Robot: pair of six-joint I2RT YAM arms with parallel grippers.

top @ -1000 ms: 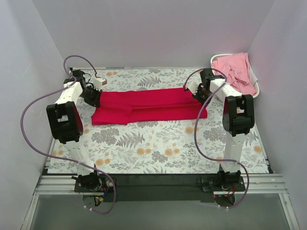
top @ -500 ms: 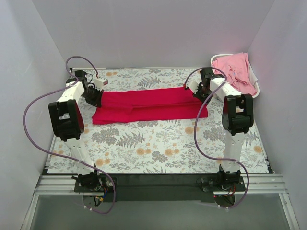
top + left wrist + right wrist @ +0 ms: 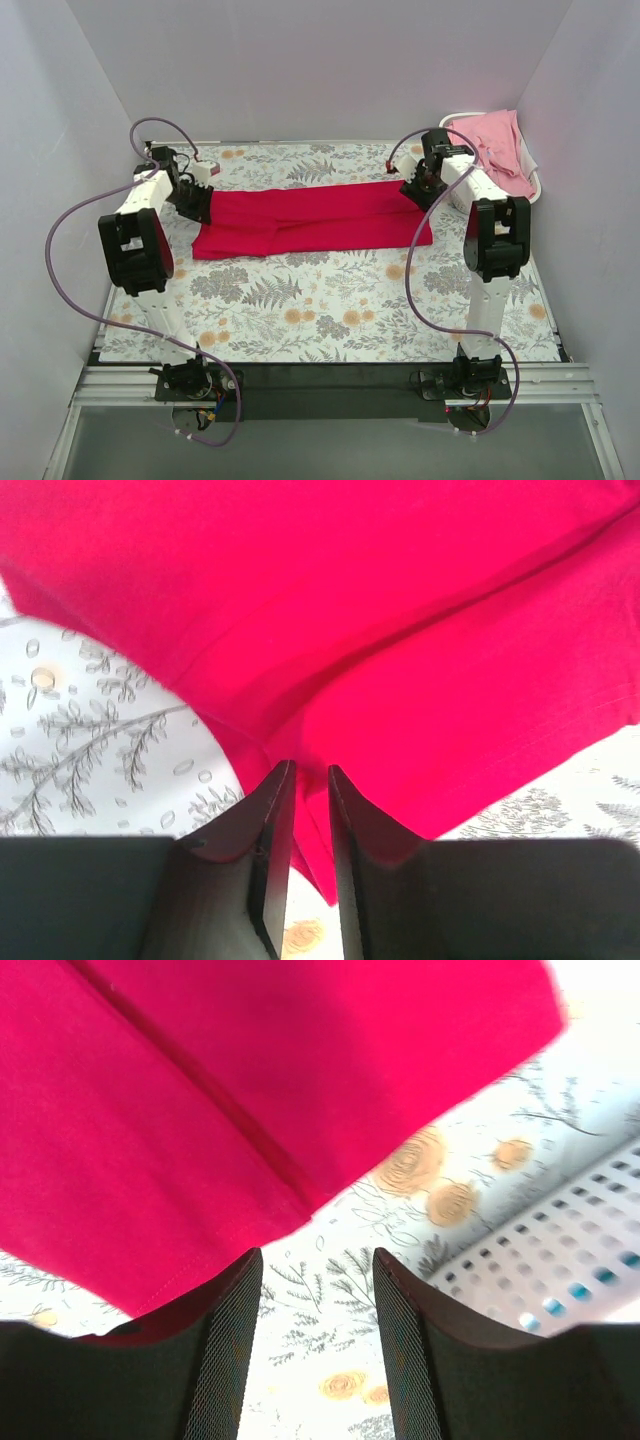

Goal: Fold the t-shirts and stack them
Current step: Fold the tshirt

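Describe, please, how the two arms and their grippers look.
The left arm and right arm have white links, bulky black joints and a looping purple cable each. The left gripper and right gripper have black, wedge-shaped fingers; the right's inner faces are finely meshed.

I can read nothing in any of my three views: no lettering, label, brand mark, number or sign is legible on anything on the table or on the rig itself.
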